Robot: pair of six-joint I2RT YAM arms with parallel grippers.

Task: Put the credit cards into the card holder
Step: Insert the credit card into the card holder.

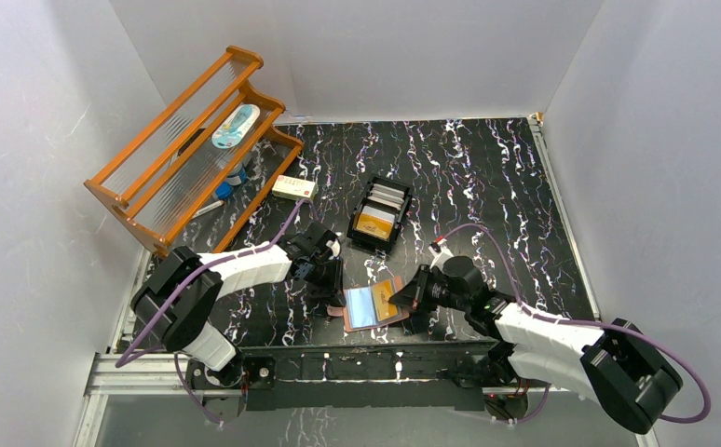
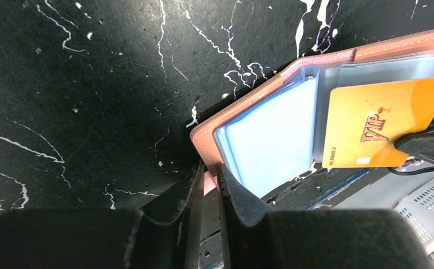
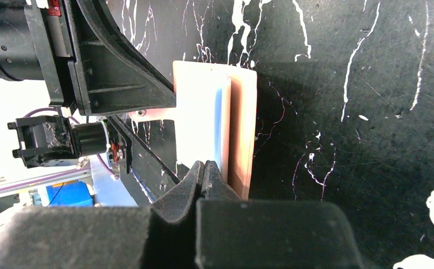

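Observation:
The salmon-brown card holder (image 1: 368,321) lies open near the front edge, its clear sleeves (image 2: 276,134) facing up. My left gripper (image 1: 335,296) is shut on the holder's left edge, pinching the leather (image 2: 210,180). A gold-orange credit card (image 2: 372,120) marked VIP is partly inside a sleeve at the holder's right side. My right gripper (image 1: 401,296) is shut and empty against that card's outer corner; in the right wrist view its jaws (image 3: 204,171) meet in front of the holder (image 3: 243,123) and the card is edge-on. More credit cards (image 1: 375,223) stand in a black slotted tray.
The black slotted tray (image 1: 364,203) sits just behind the holder. A white-and-red small box (image 1: 293,187) lies at the back left beside a wooden rack (image 1: 189,144). White walls enclose the black marbled table (image 1: 506,186).

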